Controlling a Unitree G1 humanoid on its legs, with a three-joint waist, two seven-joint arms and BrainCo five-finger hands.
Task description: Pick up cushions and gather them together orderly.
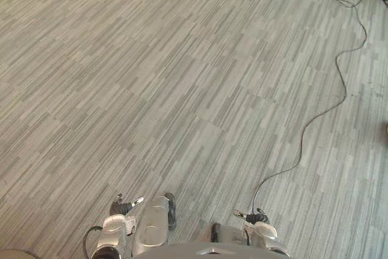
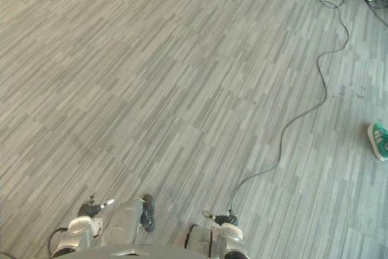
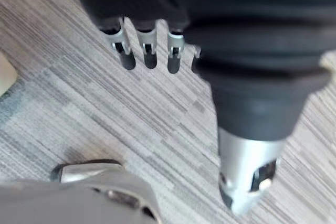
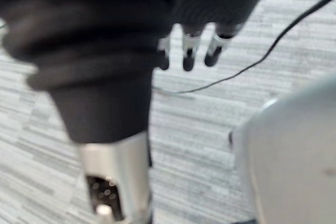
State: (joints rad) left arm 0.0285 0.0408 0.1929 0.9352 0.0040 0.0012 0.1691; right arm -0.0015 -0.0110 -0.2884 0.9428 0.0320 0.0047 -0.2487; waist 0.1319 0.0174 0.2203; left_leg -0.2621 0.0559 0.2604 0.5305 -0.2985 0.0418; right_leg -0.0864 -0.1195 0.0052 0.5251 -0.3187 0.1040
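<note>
Two hands hang low at the robot's sides over a grey striped carpet floor, and neither carries anything. The left hand has its silver dark-tipped fingers straight and released, pointing down at bare carpet with the thumb held apart. The right hand is in the same state: its fingers are loose, unclenched and empty. This slack posture suits walking or searching, not grasping, since nothing lies within reach of either set of fingertips.

No cushion can be identified with certainty. A pale beige rounded edge lies on the floor outward of the left fingers, apart from them; it may be a cushion, but too little of it shows to tell. Well beyond the right fingers, forward and outward, rests a person's green-and-white shoe.

Judged from this, the task stands at its search stage. The wide stretch of carpet ahead of both sets of fingers holds nothing to gather. The next move probably calls for turning toward the beige edge beside the left fingers.
</note>
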